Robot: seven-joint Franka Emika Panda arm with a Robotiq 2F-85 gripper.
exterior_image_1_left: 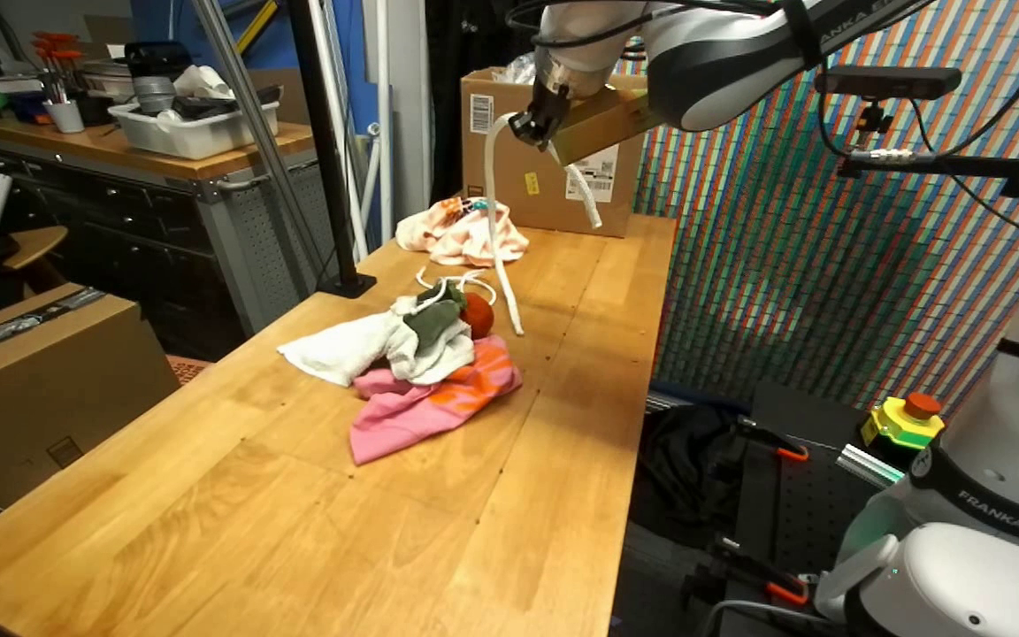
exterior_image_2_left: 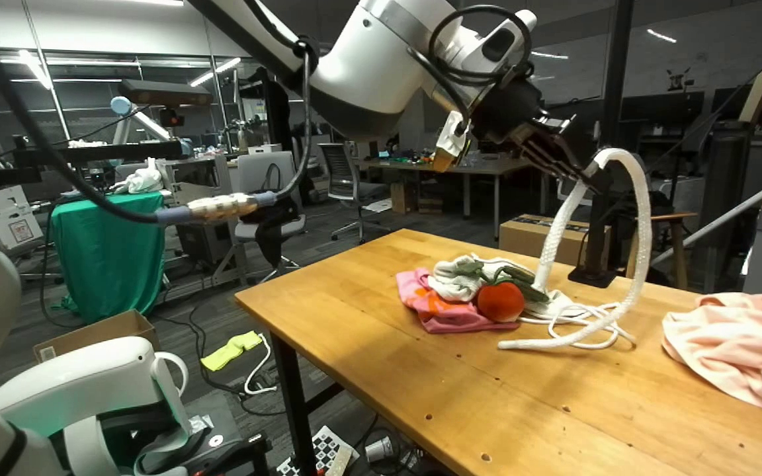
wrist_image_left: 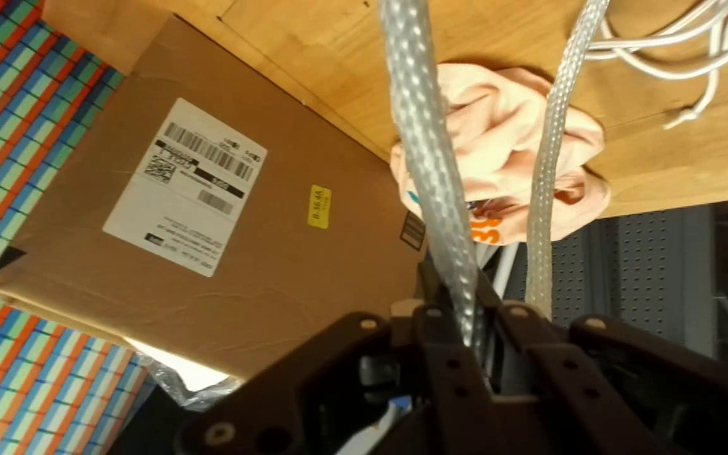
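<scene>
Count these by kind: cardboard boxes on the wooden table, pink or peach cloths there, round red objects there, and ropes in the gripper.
Brown cardboard box: 1
Cloths: 2 (pink-and-orange cloth, peach cloth)
Round red object: 1
Thick white braided rope in the gripper: 1
Total: 5

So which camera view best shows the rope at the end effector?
The wrist view: the rope appears up close, held in the end effector, though cut off at the frame's edge. Both exterior views show it smaller, but include its two loose ends.
</scene>
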